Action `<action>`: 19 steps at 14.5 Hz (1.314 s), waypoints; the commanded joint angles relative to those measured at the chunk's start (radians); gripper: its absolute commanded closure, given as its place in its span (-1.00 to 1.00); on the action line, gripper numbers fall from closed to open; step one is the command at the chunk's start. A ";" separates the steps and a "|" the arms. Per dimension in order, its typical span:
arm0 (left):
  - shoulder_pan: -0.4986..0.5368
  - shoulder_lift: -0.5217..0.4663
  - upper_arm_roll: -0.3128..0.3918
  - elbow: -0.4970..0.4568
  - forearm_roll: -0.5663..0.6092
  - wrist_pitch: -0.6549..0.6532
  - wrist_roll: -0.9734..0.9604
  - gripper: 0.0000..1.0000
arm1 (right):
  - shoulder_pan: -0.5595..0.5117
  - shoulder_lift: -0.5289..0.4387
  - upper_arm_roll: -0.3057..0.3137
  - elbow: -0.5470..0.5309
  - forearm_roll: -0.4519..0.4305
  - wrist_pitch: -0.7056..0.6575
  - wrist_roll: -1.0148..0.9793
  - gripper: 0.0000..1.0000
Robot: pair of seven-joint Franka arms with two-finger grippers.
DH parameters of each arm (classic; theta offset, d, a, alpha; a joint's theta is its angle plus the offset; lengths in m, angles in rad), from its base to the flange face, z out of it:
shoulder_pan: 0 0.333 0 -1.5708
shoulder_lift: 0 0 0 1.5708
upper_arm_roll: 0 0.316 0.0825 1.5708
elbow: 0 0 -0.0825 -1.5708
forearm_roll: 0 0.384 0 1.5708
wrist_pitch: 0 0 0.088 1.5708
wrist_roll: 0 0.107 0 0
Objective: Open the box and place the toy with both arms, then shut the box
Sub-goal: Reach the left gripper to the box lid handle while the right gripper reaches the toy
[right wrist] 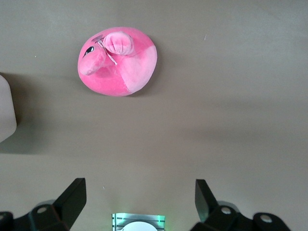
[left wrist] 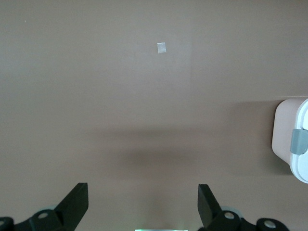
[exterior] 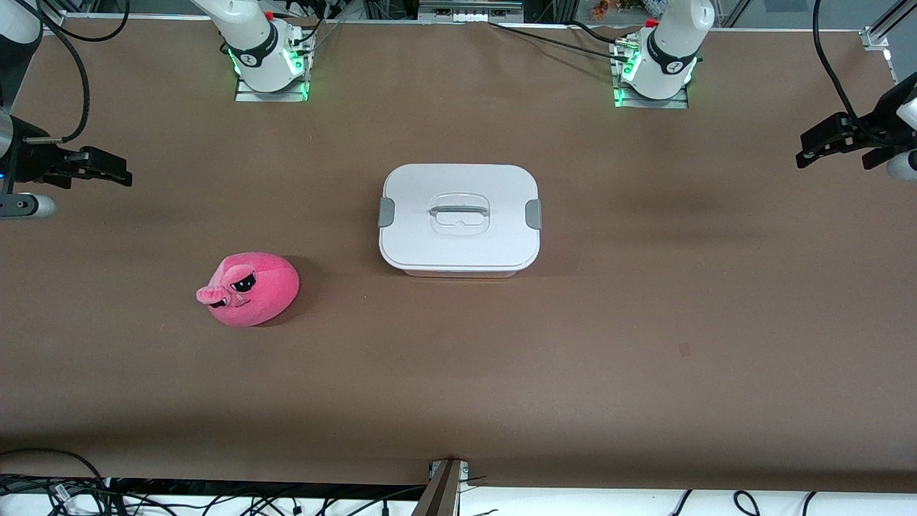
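Note:
The white box (exterior: 458, 218) sits mid-table with its flat lid on, a clear handle (exterior: 459, 211) in the lid's centre and a grey clip (exterior: 533, 214) at each short side. The pink toy (exterior: 249, 289) lies on the table nearer the front camera than the box, toward the right arm's end. My right gripper (exterior: 107, 172) hangs open over the table edge at its own end; its wrist view shows the toy (right wrist: 118, 60) and a corner of the box (right wrist: 6, 115). My left gripper (exterior: 832, 161) hangs open over the other end, with the box (left wrist: 302, 166) well away from it. Both hold nothing.
The two arm bases (exterior: 271, 68) (exterior: 653, 72) glow green along the table's back edge. Cables and a metal bracket (exterior: 444, 487) run along the front edge. A small pale square mark (left wrist: 161, 47) lies on the brown tabletop (exterior: 645, 322).

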 commanded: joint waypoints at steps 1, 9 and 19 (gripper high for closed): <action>-0.052 0.028 -0.064 0.054 -0.003 -0.015 0.002 -1.00 | 0.000 0.030 -0.001 0.010 -0.003 0.000 -0.004 -1.00; -0.389 0.359 -0.164 0.239 -0.063 0.003 0.013 -1.00 | 0.002 0.162 0.005 0.004 0.011 0.086 -0.153 -1.00; -0.599 0.578 -0.198 0.258 -0.109 0.385 0.533 -1.00 | 0.019 0.274 0.035 -0.177 0.048 0.425 -0.340 -1.00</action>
